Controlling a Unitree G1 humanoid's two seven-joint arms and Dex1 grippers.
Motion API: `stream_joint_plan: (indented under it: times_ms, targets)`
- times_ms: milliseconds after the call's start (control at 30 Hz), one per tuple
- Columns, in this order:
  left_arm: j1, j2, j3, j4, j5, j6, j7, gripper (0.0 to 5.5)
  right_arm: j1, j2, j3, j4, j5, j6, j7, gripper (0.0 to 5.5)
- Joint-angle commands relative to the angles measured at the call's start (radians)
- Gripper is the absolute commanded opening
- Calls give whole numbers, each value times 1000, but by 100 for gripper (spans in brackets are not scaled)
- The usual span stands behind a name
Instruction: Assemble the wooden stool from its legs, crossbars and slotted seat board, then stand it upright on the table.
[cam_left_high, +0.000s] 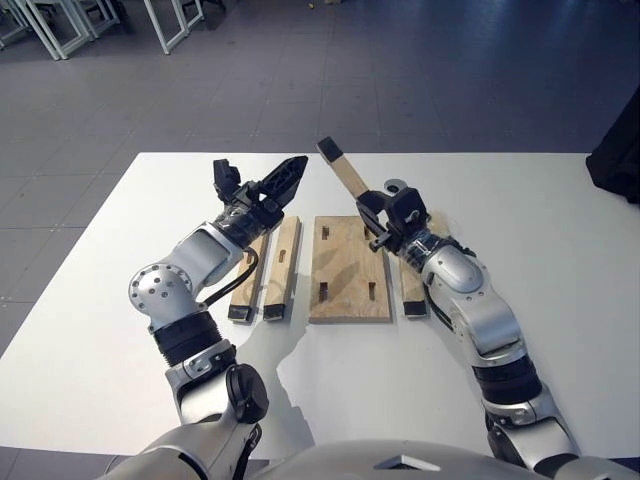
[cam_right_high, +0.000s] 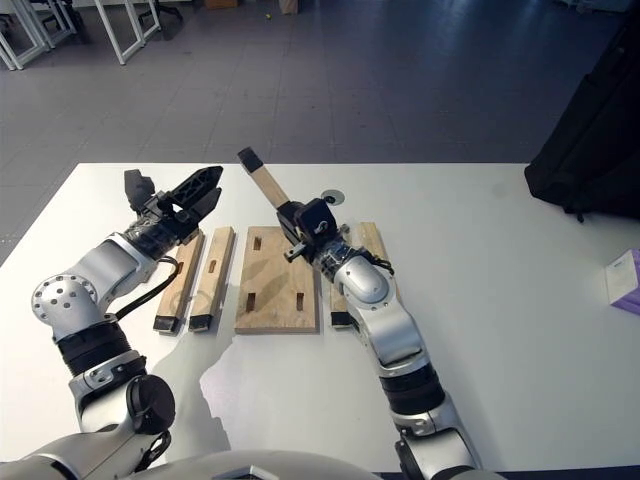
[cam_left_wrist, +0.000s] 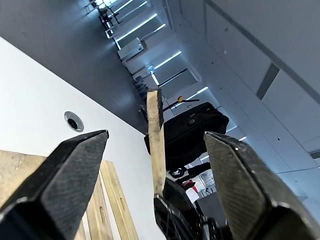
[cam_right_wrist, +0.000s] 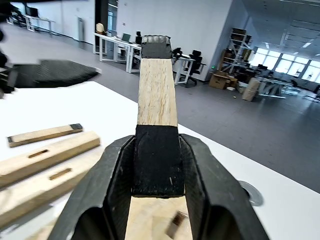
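The slotted seat board (cam_left_high: 349, 270) lies flat in the middle of the white table (cam_left_high: 560, 300), slots facing up. At its 9 o'clock, two slotted bars (cam_left_high: 283, 265) lie side by side, with their black caps toward the robot. At its 3 o'clock, two more bars lie partly under the right arm. Over the board's far edge, the right gripper (cam_left_high: 372, 212) clamps the black end of a leg (cam_left_high: 348, 172), lifted off the table, its free end tilting toward 11 o'clock. The left gripper (cam_left_high: 260, 172) hovers above the two bars' far ends, fingers partly open and empty.
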Motion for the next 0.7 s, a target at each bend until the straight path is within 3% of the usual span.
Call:
stream_joint_plan:
  times_ms: [33, 267, 500, 700]
  targets:
    - [-12, 27, -34, 1, -13, -28, 25, 355, 16, 12, 30, -37, 3, 34, 15, 129]
    - [2, 50, -57, 17, -59, -48, 42, 355, 49, 33, 95, -87, 2, 70, 27, 129]
    - [14, 87, -51, 20, -265, -18, 49, 227, 49, 38, 95, -85, -6, 78, 18, 128]
    - [25, 138, -99, 39, -231, -48, 65, 137, 52, 45, 111, -112, -5, 98, 17, 128]
